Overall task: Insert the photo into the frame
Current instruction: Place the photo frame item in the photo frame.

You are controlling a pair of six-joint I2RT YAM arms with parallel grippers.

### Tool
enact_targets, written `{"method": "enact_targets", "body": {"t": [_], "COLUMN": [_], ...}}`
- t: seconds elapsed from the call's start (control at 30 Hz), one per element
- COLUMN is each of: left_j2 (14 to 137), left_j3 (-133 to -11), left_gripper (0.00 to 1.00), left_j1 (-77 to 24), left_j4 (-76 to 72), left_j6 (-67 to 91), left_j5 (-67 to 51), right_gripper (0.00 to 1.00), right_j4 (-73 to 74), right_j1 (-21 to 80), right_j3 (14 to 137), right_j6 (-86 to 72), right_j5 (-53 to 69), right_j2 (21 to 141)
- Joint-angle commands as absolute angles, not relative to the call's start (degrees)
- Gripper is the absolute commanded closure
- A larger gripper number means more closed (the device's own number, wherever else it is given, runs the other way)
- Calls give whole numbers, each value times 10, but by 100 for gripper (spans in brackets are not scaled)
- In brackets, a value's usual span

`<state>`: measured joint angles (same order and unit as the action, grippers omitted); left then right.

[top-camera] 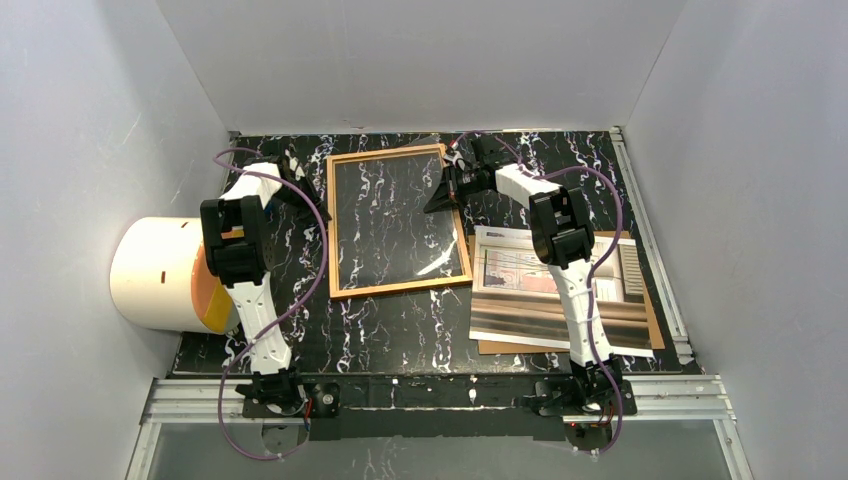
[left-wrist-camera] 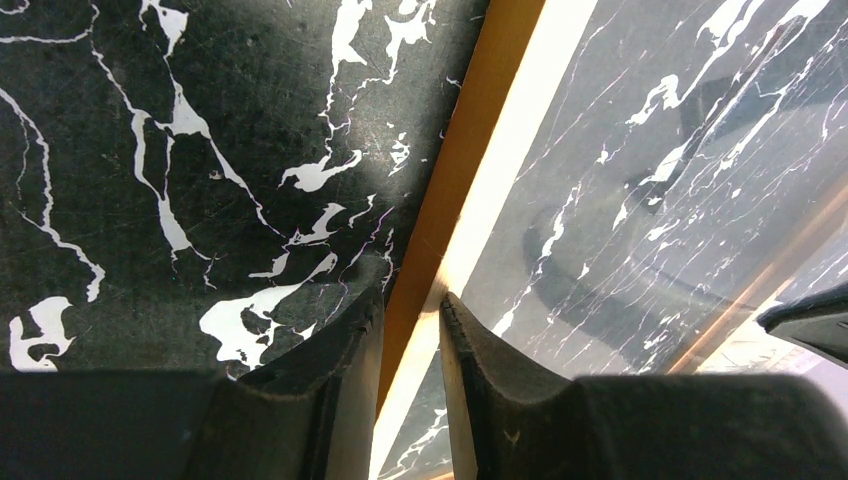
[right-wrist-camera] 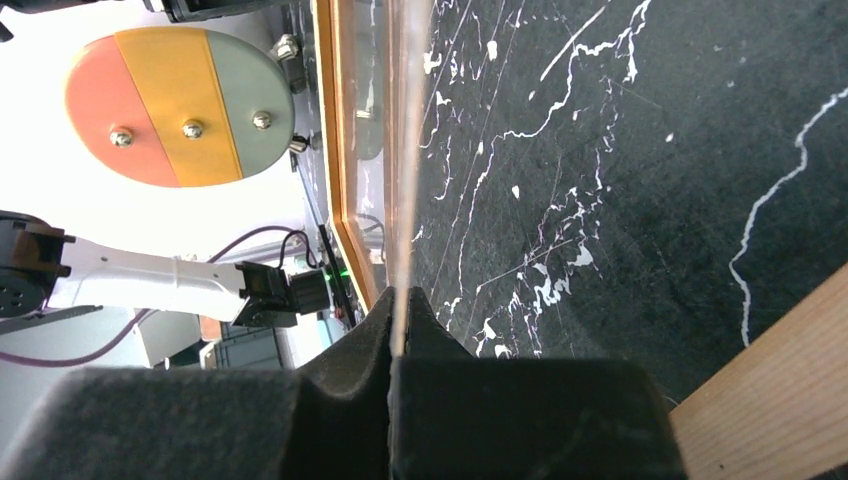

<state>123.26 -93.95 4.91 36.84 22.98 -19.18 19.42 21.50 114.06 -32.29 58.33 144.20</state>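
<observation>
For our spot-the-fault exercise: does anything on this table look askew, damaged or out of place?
Two things look slightly off. The frame lies a little skewed to the edges of the table. The photo sits crooked on the backing board, so their edges do not line up. Nothing looks spilled or broken.

The counter [top-camera: 400, 330] was black with white marble-like veins. The frame [top-camera: 398, 220] with its glass pane lay on it, left of the middle and toward the far edge. On the right side a brown backing board [top-camera: 655, 315] lay flat, and the photo [top-camera: 520, 300] lay on top of this board. A white cylinder [top-camera: 160, 272] with a coloured end rested at the left edge.
</observation>
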Motion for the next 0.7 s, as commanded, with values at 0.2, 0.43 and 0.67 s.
{"method": "enact_targets", "body": {"t": [0.2,0.43,0.67], "left_j2": [1260,1259,1258], "left_j3": [-941,-941,-942], "left_gripper": [75,75,74], "left_j1": [43,43,43], "left_j4": [389,389,389], "left_j6": [223,225,226], "left_j5": [-184,-181,-174], "right_gripper": [99,83,63], "right_j4": [94,115,147], "right_j1": [222,225,225], "right_j3": [1119,1116,1121], "right_j6": [-348,-357,-362], "right_j5": [631,595,563], "right_j2": [1424,1422,1417]}}
